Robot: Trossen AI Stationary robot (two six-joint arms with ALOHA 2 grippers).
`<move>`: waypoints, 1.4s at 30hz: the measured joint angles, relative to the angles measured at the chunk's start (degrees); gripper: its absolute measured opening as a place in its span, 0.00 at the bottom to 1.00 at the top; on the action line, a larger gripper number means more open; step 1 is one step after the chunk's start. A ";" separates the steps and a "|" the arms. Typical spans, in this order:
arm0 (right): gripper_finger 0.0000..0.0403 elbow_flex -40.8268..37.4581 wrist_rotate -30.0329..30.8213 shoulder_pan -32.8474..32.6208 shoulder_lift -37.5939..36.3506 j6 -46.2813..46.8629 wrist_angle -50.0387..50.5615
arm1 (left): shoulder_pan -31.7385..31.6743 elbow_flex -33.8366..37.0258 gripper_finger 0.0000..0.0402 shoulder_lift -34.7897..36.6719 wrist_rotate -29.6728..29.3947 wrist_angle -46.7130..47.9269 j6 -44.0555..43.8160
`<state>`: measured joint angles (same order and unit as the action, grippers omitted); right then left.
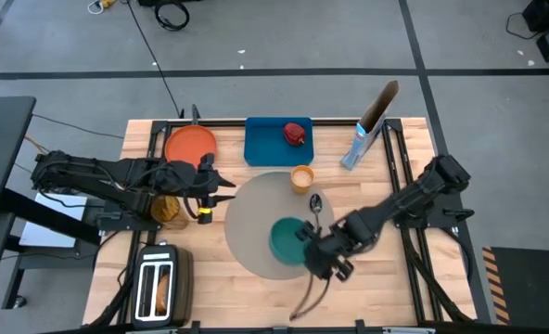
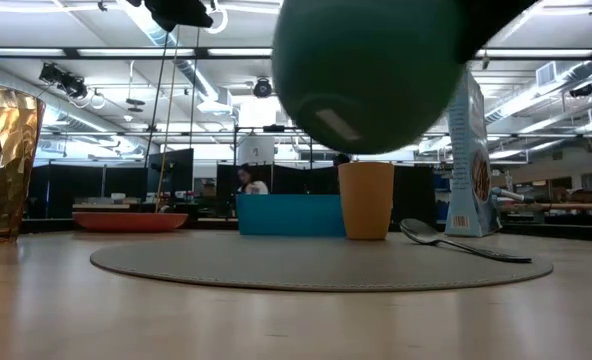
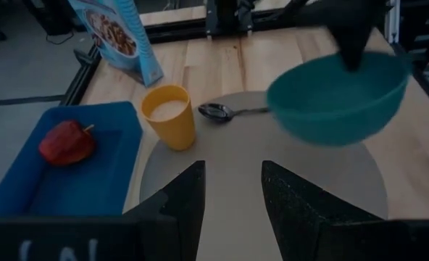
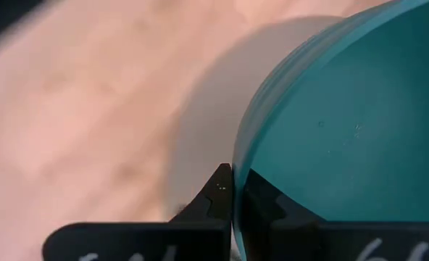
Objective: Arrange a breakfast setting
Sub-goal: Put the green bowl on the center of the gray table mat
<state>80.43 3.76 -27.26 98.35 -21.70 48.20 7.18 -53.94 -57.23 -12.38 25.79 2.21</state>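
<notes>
The teal bowl (image 1: 287, 239) hangs above the near right part of the round grey mat (image 1: 256, 218), held by my right gripper (image 1: 313, 249). The low view shows the bowl (image 2: 371, 70) well above the mat (image 2: 316, 262). The orange-yellow cup (image 1: 301, 176) stands on the mat's far edge, and the metal spoon (image 1: 315, 206) lies on the mat beside it. The red bell pepper (image 1: 296, 133) lies in the blue tray (image 1: 265, 144). The orange plate (image 1: 191, 145) rests on the table at the far left. My left gripper (image 1: 221, 190) is open and empty at the mat's left edge. My right gripper pinches the bowl's rim (image 4: 238, 163) on the side toward the table's right, one finger (image 4: 261, 206) inside the bowl and one finger (image 4: 207, 203) outside. It comes slanting down from the table's right. The bowl is lifted clear of the mat and slightly tilted.
The blue cereal box (image 1: 367, 130) stands at the far right. The silver-and-black toaster (image 1: 159, 288) stands at the near left corner. A golden-brown faceted object (image 1: 166, 209) stands beside my left arm. Bare wood lies near the front edge.
</notes>
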 joint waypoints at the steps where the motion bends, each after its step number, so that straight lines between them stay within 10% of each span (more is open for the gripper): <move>1: 0.03 -0.01 -0.03 0.93 0.00 -2.30 -0.36 | 0.00 -0.02 0.36 0.00 0.00 -0.38 0.01; 18: 0.03 8.25 3.32 10.60 10.40 -18.90 8.72 | -2.19 0.00 0.36 -0.04 -0.02 -1.89 2.96; 42: 0.04 9.35 2.49 12.51 15.95 -15.75 11.35 | -2.51 0.01 0.36 -0.26 0.00 -1.75 2.96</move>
<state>89.78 6.25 -14.74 114.30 -37.45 59.55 4.67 -53.93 -57.49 -12.38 24.03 5.17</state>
